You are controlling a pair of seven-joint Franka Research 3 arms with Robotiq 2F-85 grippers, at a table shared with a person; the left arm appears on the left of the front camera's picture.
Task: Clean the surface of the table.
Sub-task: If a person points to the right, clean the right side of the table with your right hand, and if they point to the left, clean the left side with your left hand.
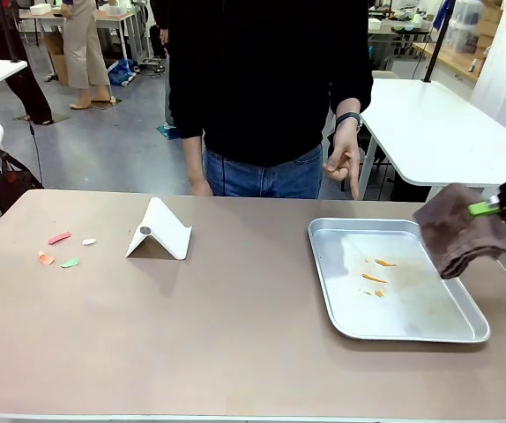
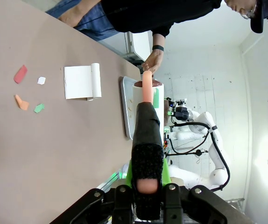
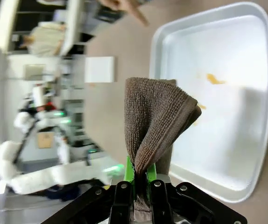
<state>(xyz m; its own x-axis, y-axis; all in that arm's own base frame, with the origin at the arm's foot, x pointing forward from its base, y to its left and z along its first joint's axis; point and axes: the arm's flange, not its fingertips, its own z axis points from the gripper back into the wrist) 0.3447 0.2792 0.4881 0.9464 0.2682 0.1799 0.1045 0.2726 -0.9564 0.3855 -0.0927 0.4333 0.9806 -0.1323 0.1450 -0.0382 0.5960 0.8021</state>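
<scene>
Right fingers (image 3: 129, 173) pinching nubby brown cloth (image 3: 152, 121), shiny tray (image 3: 239, 65)

A robotics lab or workshop. The brown desk (image 1: 235, 335) stands on a bare grey floor (image 1: 103, 150) among white-topped tables (image 1: 438, 123). A cardboard box (image 1: 57, 57) and people (image 1: 85, 48) are at benches farther back. A white robot arm (image 2: 214, 144) trails cables beside a plain white wall (image 2: 264, 116).
</scene>
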